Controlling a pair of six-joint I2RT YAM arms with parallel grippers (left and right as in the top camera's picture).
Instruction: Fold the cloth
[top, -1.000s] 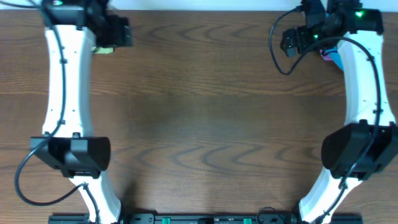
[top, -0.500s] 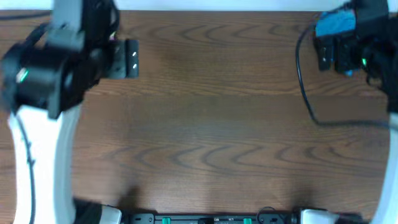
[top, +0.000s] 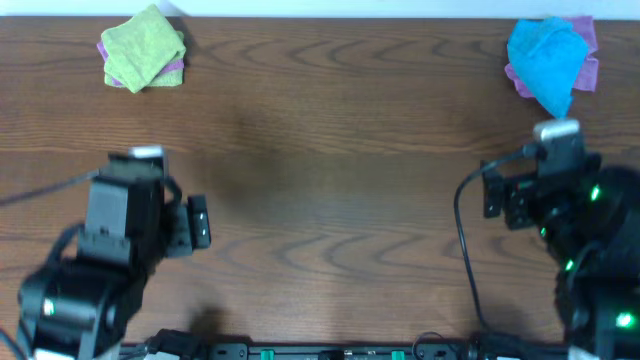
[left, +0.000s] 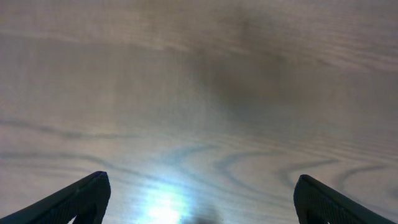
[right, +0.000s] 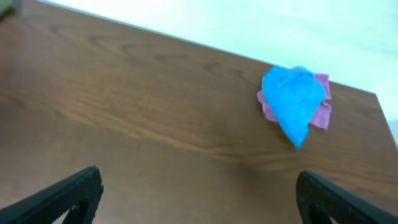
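The lime yellow-green cloth (top: 143, 50) lies bunched at the far left corner of the table, on top of a purple cloth. My left gripper (top: 200, 222) is at the near left, far from the cloth. It is open and empty, and the left wrist view (left: 199, 202) shows only bare wood between its fingers. My right gripper (top: 490, 196) is at the near right, open and empty. In the right wrist view (right: 199, 196) its fingers stand wide apart over bare wood. The lime cloth just shows at the top left corner of the right wrist view.
A bright blue cloth (top: 545, 58) lies on a pink cloth (top: 588, 68) at the far right corner; it also shows in the right wrist view (right: 292, 102). The table's far edge (top: 330, 17) meets a white surface.
Both arms have pulled back from the far corners to the near side of the table. The lime cloth and the blue cloth, hidden under the arms before, now show.
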